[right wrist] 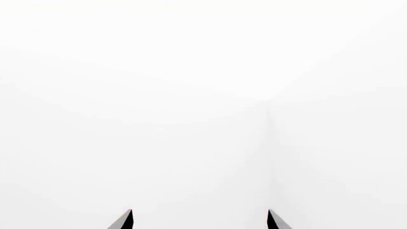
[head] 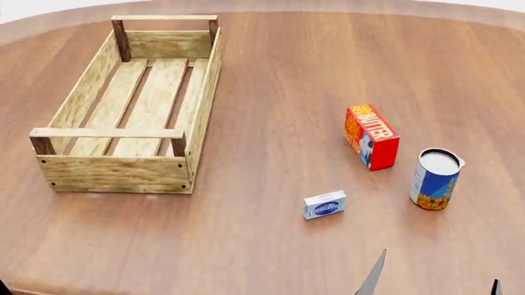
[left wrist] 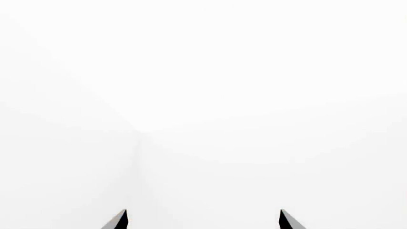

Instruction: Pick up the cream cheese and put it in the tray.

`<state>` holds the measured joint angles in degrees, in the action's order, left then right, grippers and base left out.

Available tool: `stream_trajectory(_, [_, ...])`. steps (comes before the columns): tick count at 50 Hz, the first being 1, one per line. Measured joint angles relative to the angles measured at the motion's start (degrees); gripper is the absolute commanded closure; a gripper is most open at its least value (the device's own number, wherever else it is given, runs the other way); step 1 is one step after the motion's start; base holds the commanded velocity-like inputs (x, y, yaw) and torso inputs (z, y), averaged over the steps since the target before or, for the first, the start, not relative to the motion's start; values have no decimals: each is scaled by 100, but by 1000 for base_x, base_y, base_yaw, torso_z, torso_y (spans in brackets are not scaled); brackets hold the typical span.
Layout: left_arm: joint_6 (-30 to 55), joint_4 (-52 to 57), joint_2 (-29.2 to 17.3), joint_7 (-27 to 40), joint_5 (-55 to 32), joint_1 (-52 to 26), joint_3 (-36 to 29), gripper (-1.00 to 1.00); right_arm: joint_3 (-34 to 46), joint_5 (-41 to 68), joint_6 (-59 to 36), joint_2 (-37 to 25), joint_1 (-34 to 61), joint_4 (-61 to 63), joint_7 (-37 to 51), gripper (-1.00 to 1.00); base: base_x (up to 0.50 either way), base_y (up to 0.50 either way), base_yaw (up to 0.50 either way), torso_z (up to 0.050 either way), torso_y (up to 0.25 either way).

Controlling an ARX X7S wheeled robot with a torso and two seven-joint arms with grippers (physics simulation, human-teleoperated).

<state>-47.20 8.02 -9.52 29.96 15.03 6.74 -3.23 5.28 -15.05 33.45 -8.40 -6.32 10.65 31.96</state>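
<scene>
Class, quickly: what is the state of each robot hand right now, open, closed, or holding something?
Left hand: open, dark fingertips apart, holding nothing.
Right hand: open, fingertips apart, holding nothing; the small white-grey cream cheese box lies untouched on the brown wooden table.

Both claws cut off by frame edges, right claw (head: 431,284) tips only

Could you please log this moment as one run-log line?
left gripper: open, empty | right gripper: open, empty | cream cheese: on table, untouched | tray: empty
</scene>
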Motion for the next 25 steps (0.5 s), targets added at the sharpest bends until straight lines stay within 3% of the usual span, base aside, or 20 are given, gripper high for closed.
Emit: stream_trajectory(25, [-8, 50, -107, 168, 94, 103, -38, -100, 215, -345, -229, 6, 10, 75, 107, -100, 0, 181, 0, 0, 0])
